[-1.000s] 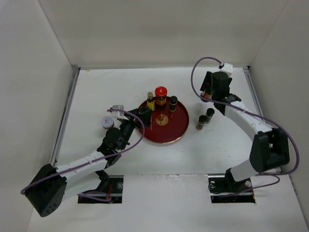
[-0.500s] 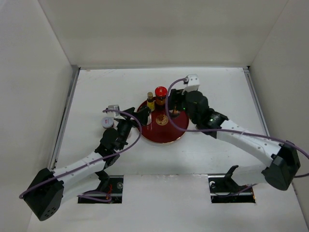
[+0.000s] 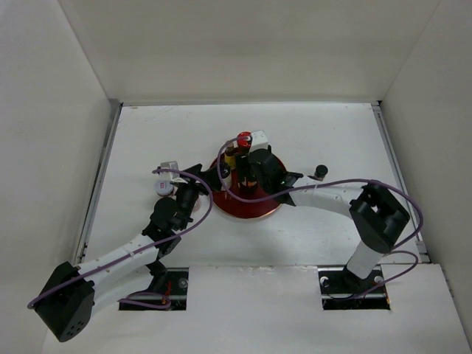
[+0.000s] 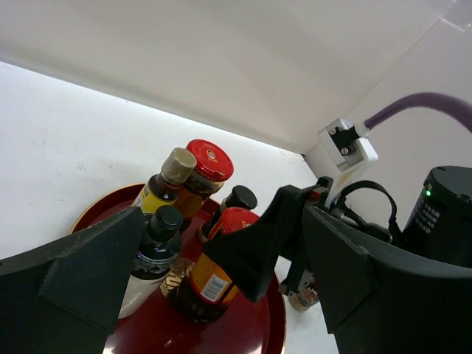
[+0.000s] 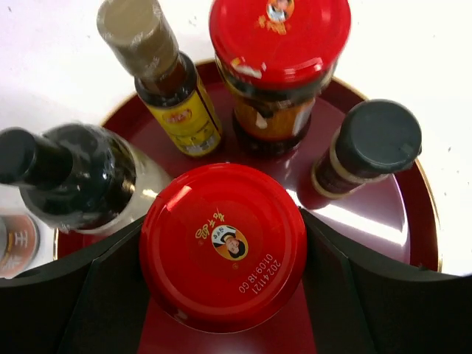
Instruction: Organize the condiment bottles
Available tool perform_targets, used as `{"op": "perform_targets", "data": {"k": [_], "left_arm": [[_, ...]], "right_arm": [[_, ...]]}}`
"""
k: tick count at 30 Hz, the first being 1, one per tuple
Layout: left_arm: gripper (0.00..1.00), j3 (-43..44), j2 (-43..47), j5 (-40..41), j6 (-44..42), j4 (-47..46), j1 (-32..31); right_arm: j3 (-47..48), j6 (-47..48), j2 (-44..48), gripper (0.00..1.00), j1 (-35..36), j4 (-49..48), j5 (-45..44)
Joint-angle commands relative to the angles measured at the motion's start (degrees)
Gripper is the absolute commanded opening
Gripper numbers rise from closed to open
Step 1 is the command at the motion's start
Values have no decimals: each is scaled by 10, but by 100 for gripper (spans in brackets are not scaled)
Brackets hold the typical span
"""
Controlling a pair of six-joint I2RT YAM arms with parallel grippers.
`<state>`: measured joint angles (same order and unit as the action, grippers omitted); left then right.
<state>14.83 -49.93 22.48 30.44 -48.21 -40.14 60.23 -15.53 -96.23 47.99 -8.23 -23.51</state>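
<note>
Right arm has swung in from the far right of the table [image 3: 147,133] to frame centre.

Top view: right end effector [image 3: 249,174] sits over the red tray [image 3: 254,215]. Left end effector [image 3: 212,172] waits at the tray's left edge, a white-lidded jar [image 3: 162,187] just beside it. One black-capped bottle [image 3: 320,171] is visible, right of centre.

Left wrist view: its fingers [image 4: 81,273] are spread wide, holding nothing.

Right wrist view: fingers [image 5: 74,295] are pressed against both sides of a red-capped jar [image 5: 223,243], centre frame, over the tray's near part. Behind it stand a second red-capped jar [image 5: 280,51], a yellowish bottle [image 5: 166,81] and a dark bottle [image 5: 81,181].

Looks like another delivery to the tray. Whether the jar has touched down can't be told.
</note>
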Motion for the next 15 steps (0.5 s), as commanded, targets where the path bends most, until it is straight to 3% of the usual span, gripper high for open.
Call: {"op": "perform_targets", "data": {"k": [1, 9, 15], "left_arm": [[90, -6, 9, 2, 4, -18, 4], [90, -5, 4, -1, 3, -22, 2], [90, -4, -8, -3, 6, -27, 2]], "right_arm": [[53, 17, -5, 48, -2, -143, -42], [64, 27, -60, 53, -2, -194, -91], [40, 23, -48, 76, 2, -199, -98]]}}
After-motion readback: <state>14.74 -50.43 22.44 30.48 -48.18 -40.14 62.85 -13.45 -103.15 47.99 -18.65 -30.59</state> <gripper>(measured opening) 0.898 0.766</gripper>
